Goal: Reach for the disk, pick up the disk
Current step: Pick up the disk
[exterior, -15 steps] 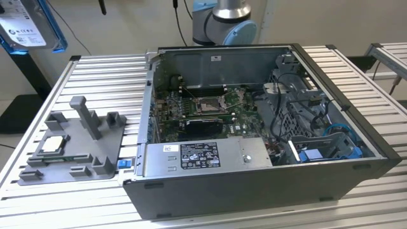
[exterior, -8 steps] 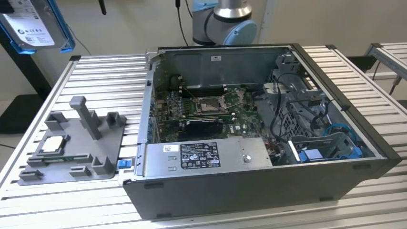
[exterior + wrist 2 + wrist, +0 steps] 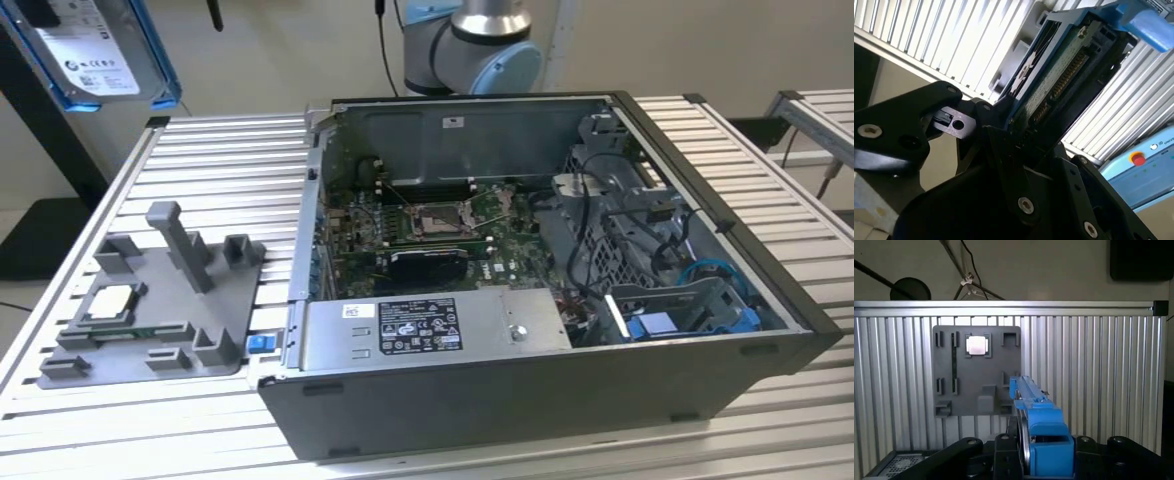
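Ribbed aluminium table (image 3: 200, 150) carries everything. Open PC case (image 3: 534, 400) lies on its side mid-table, side panel off. Inside it, in the exterior view:
- motherboard (image 3: 427, 240) at centre, CPU socket (image 3: 438, 217) bare
- power supply (image 3: 427, 330) along the 6 o'clock wall
- blue drive bay (image 3: 681, 315) at 4 o'clock, no drive in it

Arm base (image 3: 474, 45) stands at 12 o'clock of the case, just behind it.

Grey fixture plate (image 3: 200, 310) is at 9 o'clock of the case, close beside it and flat on the table. Several upright posts and slots on it. Small square silver chip (image 3: 110, 300) sits in a pocket at the plate's 9 o'clock side.

Disk (image 3: 91, 55) is at 10 o'clock in the exterior view, up in the air, clear of the table, well apart from case and fixture. Label side faces that camera, blue bracket around the edges.

Hand (image 3: 1014, 132) is clamped on the disk. In the second wrist view the black fingers (image 3: 999, 150) pinch one end of it, with the green board and connector row exposed. In the first wrist view the disk is edge-on between the black finger parts, blue bracket end nearest the camera, with table slats and fixture plate beyond it.
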